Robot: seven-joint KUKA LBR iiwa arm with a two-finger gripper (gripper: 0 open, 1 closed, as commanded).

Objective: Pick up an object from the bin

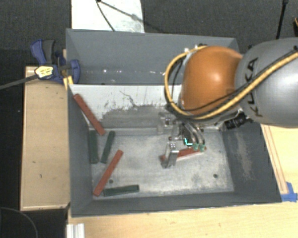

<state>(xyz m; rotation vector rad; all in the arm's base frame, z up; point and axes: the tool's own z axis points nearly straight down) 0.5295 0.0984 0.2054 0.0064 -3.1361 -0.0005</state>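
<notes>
In the grey metal bin point(139, 58) before you, the tool point(173, 155) sits low over the floor's middle right, right at a short red stick point(189, 152), clenched or released you cannot tell, while a long red stick point(108, 172) and dark green sticks point(93, 146) lie well apart at the left.

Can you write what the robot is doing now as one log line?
gripper: low in bin | at: red stick, right of middle | hold: unclear | rest: other sticks at left
</notes>
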